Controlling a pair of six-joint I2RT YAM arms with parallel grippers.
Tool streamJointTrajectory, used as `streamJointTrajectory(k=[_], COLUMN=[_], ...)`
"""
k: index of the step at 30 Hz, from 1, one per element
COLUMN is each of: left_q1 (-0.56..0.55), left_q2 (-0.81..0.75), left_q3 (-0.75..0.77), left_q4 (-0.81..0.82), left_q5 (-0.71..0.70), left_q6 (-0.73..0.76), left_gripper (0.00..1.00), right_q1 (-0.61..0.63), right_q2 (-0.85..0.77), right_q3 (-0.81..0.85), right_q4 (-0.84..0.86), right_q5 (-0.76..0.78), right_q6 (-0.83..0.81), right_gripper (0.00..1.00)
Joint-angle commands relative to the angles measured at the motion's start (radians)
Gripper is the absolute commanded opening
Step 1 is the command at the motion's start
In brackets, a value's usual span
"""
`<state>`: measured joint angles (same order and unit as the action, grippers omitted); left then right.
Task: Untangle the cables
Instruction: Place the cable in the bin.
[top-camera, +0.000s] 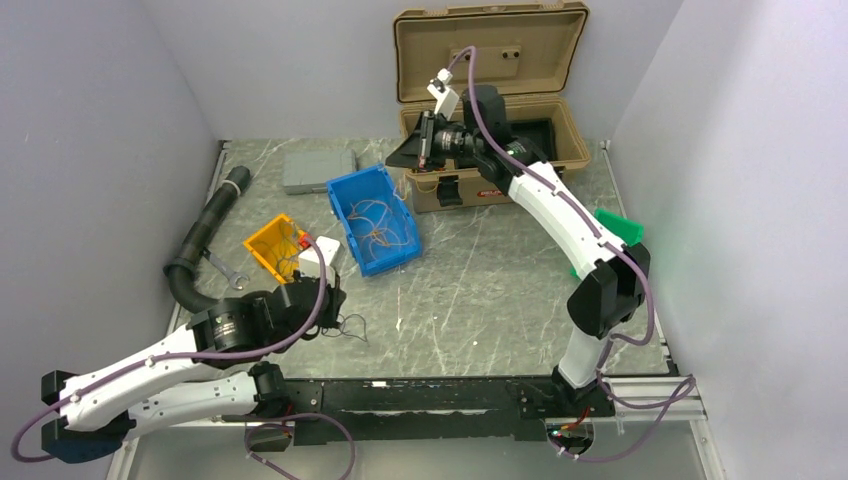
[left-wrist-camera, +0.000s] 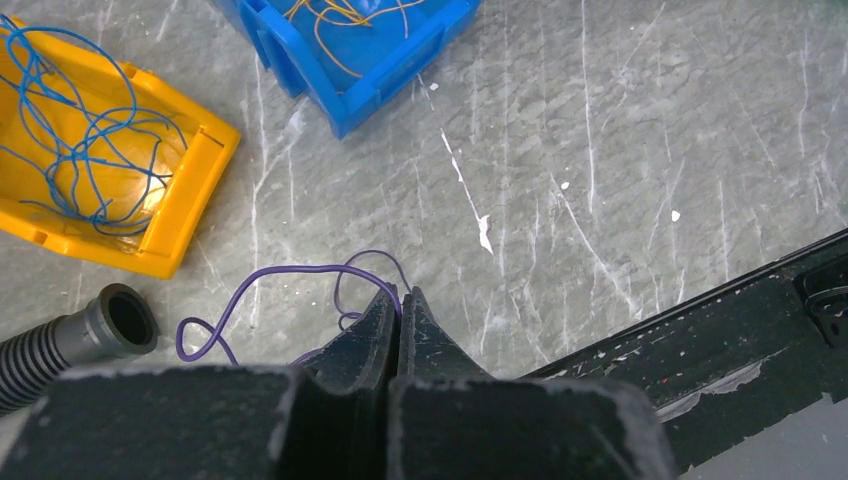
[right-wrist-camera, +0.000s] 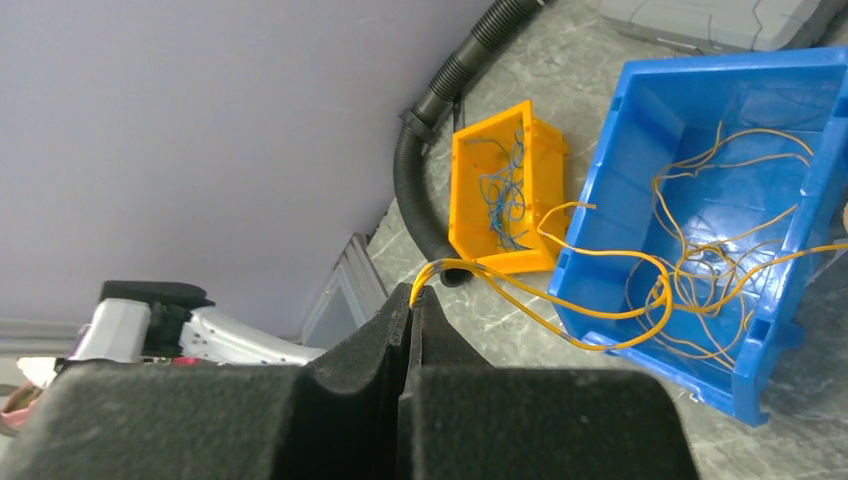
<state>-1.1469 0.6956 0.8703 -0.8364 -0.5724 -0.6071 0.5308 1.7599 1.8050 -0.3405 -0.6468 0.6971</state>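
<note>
**Two wires pinched, one by each arm**

The left gripper was seen low over the grey table, its fingers pressed together on a purple wire. The rest of that wire hung in loose loops above the table, just beside the open end of a black hose. The right gripper was held high in front of a tan case, its fingers likewise closed, with a yellow wire clamped at the tips. That wire hung slack by the rim of a blue bin, where other yellow strands were heaped. Blue wires were coiled inside a yellow bin nearby.
</note>
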Motion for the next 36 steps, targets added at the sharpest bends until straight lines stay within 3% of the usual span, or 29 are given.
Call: streamJointTrajectory(k=[1,13,18,27,36], left_q1=[0.003,0.004,0.004,0.004,0.004], left_q2=[0.021,0.04,0.048,0.053,0.063], left_q3=[0.071,0.112,0.126,0.125,0.129], left_q4=[-0.053,-0.069,-0.082,-0.069,-0.069], left_q5=[-0.008,0.009,0.006,0.006,0.011], left_q6=[0.02,0.033,0.041,0.048,0.046], left_gripper=[0.0,0.0,0.0,0.0,0.0], right_q1=[0.025,0.055,0.073,0.086,0.09], right_q2=[0.047,0.244,0.212,0.187,0.101], right_q3=[0.052,0.08,0.139,0.533,0.54], right_q4=[-0.024,-0.058,-0.094,-0.295,-0.229], right_q5=[0.033,0.02,0.09,0.156,0.1], right_q6=[-0.07,-0.114,-0.144,-0.208,-0.163], right_gripper=[0.0,0.0,0.0,0.0,0.0])
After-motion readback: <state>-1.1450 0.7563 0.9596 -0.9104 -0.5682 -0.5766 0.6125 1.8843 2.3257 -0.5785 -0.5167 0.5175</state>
